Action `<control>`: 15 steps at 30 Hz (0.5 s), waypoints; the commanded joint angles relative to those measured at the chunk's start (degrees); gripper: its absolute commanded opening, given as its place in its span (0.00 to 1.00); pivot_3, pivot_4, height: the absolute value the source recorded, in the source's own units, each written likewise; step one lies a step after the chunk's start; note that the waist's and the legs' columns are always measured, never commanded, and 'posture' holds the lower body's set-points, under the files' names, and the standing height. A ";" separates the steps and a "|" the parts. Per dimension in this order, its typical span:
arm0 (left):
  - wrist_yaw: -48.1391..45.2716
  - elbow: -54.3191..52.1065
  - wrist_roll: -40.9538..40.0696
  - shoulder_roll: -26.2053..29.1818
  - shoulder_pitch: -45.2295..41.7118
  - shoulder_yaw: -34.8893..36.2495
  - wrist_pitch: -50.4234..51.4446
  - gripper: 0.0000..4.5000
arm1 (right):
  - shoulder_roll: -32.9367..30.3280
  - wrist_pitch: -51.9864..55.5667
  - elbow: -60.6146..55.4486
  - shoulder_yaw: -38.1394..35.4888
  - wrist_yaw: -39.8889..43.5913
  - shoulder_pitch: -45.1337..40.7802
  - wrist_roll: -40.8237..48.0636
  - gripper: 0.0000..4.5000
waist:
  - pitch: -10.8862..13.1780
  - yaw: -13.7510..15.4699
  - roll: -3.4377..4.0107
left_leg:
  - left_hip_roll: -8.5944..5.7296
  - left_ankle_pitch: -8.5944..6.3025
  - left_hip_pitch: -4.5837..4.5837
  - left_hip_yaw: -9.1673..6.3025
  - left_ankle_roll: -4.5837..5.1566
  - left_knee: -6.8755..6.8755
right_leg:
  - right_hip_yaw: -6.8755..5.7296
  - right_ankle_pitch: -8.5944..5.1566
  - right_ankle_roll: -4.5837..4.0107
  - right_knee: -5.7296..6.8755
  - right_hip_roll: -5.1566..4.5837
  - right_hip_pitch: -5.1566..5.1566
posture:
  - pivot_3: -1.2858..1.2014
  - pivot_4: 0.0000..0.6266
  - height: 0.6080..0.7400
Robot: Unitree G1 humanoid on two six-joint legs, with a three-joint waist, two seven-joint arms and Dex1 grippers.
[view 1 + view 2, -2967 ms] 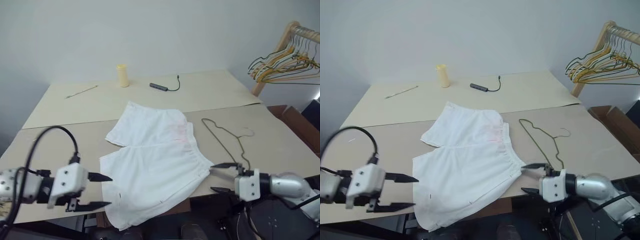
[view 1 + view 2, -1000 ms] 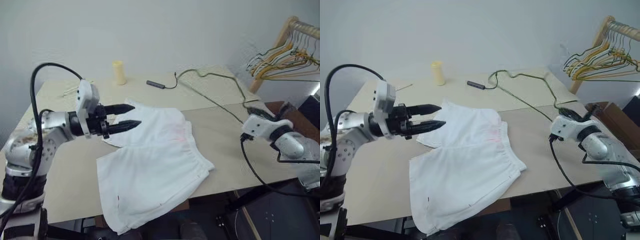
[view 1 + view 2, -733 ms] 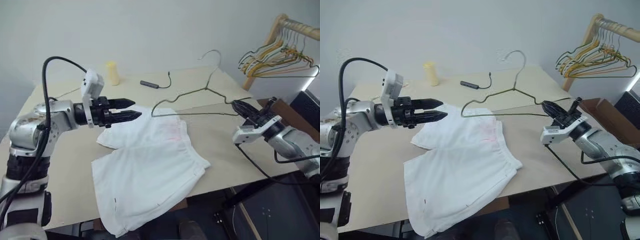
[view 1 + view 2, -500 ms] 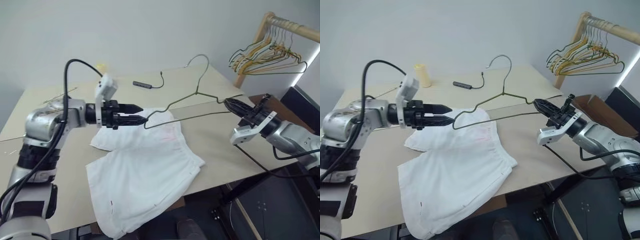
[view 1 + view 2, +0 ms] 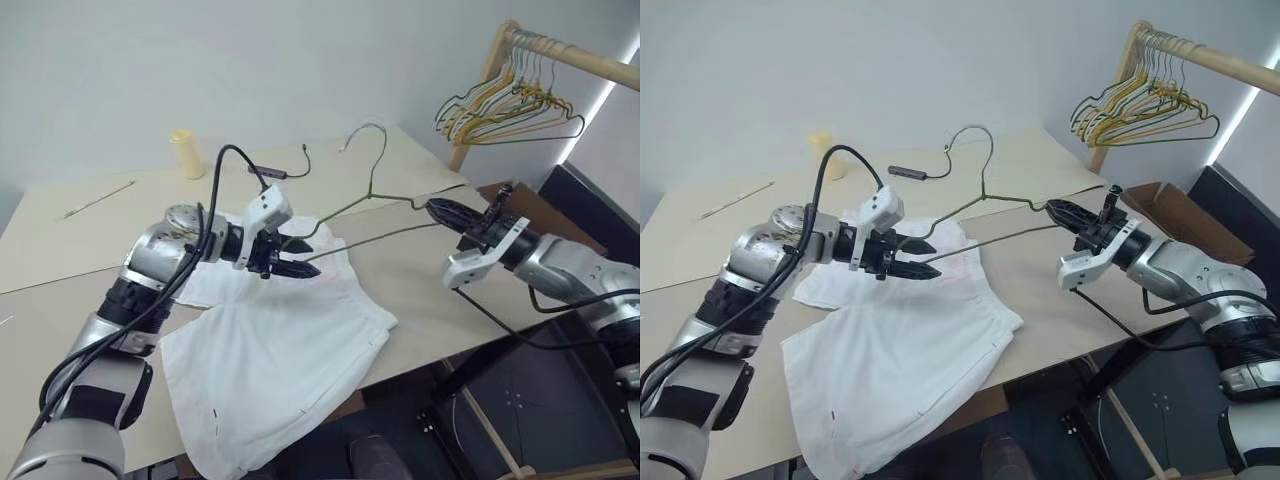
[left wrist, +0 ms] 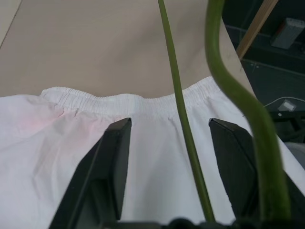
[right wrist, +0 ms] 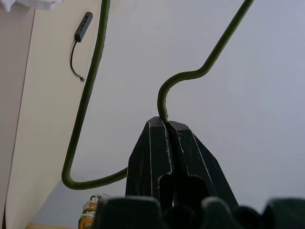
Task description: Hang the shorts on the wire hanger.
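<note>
Pinching one end of the wire hanger (image 5: 385, 205), the right gripper (image 5: 437, 210) has its fingers (image 7: 155, 143) clenched on the wire, holding the hanger in the air above the worktop (image 5: 440, 300) with the hook uppermost. Hanger's far end reaches across to the left gripper (image 5: 296, 256). Left wrist view: one run of the wire passes between the left fingers (image 6: 112, 157), which stand apart around the wire; whether they touch it, cannot tell.

The shorts (image 5: 280, 340) lie flat on the worktop, white, elastic waistband toward the right arm's side, one leg hem hanging slightly over the near edge. Faint pink stain near the waistband. Left gripper hovers just above the upper leg of the shorts.

Far side of worktop: yellow cylindrical container (image 5: 184, 153), small dark device with a cable (image 5: 268, 171), thin stick (image 5: 98, 199). Wooden rack (image 5: 520, 60) to the right, carrying a bunch of coloured hangers (image 5: 505, 105).
</note>
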 commanded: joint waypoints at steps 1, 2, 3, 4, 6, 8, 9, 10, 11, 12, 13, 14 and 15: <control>0.35 -0.39 0.68 -0.70 -0.44 1.11 -0.19 0.40 | -0.46 -0.27 -2.48 -2.04 -0.20 -1.30 0.68 0.00 | 0.00 -0.16 0.00 | 0.00 0.00 0.00 0.00 0.00 0.00 | 0.00 -0.01 0.02 0.00 -0.01 0.00 | 0.43 0.00 1.00; 0.30 -0.39 0.67 -0.80 -0.45 1.42 -0.01 0.31 | -0.52 -0.28 -2.52 -2.01 -0.10 -1.32 0.57 0.00 | 0.00 -0.21 0.00 | 0.00 0.00 0.00 0.00 0.00 0.00 | 0.00 -0.01 0.02 0.00 -0.01 0.00 | 0.43 0.00 1.00; 0.15 -0.47 0.63 -0.86 -0.36 1.75 -0.16 0.25 | -0.56 -0.29 -2.46 -1.99 -0.10 -1.36 0.44 0.00 | 0.00 -0.25 0.00 | 0.00 0.00 0.00 0.00 0.00 0.00 | 0.00 -0.01 0.03 0.01 -0.03 0.00 | 0.43 0.00 1.00; 0.09 -0.54 0.56 -0.85 -0.32 1.98 0.05 0.17 | -0.57 -0.30 -2.33 -1.95 -0.10 -1.46 0.32 0.00 | 0.00 -0.29 0.00 | 0.00 0.00 0.00 0.00 0.00 0.00 | 0.01 -0.02 0.03 0.01 -0.03 0.00 | 0.43 0.00 1.00; -0.10 -0.75 0.45 -0.73 -0.16 2.28 0.21 0.02 | -0.64 -0.30 -2.12 -1.93 -0.14 -1.62 0.08 0.00 | -0.01 -0.31 0.01 | 0.00 0.00 0.00 0.00 0.00 0.01 | 0.01 -0.02 0.04 0.03 -0.03 0.00 | 0.43 0.00 1.00; -0.12 -0.90 0.29 -0.67 0.11 2.67 0.44 0.00 | -0.72 -0.32 -2.03 -1.93 -0.17 -1.79 -0.08 0.00 | -0.01 -0.32 0.01 | 0.00 0.00 0.01 0.00 0.01 0.01 | 0.01 -0.02 0.04 0.04 -0.03 0.00 | 0.43 0.00 1.00; -0.08 -0.99 0.15 -0.71 0.22 2.90 0.64 0.00 | -0.80 -0.38 -2.00 -1.94 -0.17 -1.84 -0.11 0.00 | -0.01 -0.31 0.01 | 0.00 0.00 0.01 0.00 0.00 0.01 | 0.01 -0.02 0.04 0.04 -0.04 0.00 | 0.43 0.00 1.00; 0.07 -1.15 -0.06 -0.66 0.36 3.26 1.01 0.00 | -0.89 -0.45 -2.03 -1.98 -0.08 -1.88 -0.03 0.00 | -0.01 -0.31 0.01 | 0.00 0.00 0.00 0.00 0.00 0.02 | 0.01 -0.02 0.05 0.05 -0.04 0.00 | 0.43 0.00 1.00; 0.33 -1.36 -0.09 -0.56 0.50 3.51 1.30 0.00 | -0.95 -0.61 -2.05 -2.02 0.19 -1.90 0.26 0.00 | -0.01 -0.31 0.01 | 0.00 0.00 0.00 0.00 0.00 0.02 | 0.01 -0.02 0.05 0.04 -0.04 0.00 | 0.43 0.00 1.00; 0.36 -1.44 -0.07 -0.44 0.58 3.61 1.46 0.00 | -1.02 -0.81 -2.07 -2.05 0.51 -1.90 0.61 0.00 | -0.01 -0.30 0.01 | 0.00 0.00 0.00 0.00 0.01 0.03 | 0.01 -0.02 0.05 0.04 -0.05 0.00 | 0.43 0.00 1.00; 0.52 -1.57 0.12 -0.11 0.81 3.71 1.60 0.00 | -1.25 -1.63 -2.07 -2.08 0.75 -1.87 1.14 0.00 | -0.01 -0.30 0.02 | 0.00 0.00 0.00 -0.01 0.01 0.03 | 0.01 -0.02 0.06 0.04 -0.05 0.00 | 0.43 0.00 1.00; 0.28 -1.74 0.15 0.43 1.21 3.91 1.50 0.00 | -1.62 -2.89 -2.11 -2.05 2.25 -1.64 3.07 0.00 | -0.01 -0.30 0.02 | -0.01 0.00 0.00 -0.01 0.01 0.03 | 0.01 -0.02 0.07 0.04 -0.05 0.00 | 0.43 0.00 1.00; -0.01 -2.25 0.35 1.33 1.90 4.16 1.02 0.00 | -2.17 -4.62 -2.25 -2.01 4.81 -1.04 6.80 0.12 | -0.01 -0.33 0.02 | -0.01 0.00 0.00 -0.01 0.01 0.03 | 0.01 -0.03 0.07 0.04 -0.06 0.00 | 0.43 0.00 1.00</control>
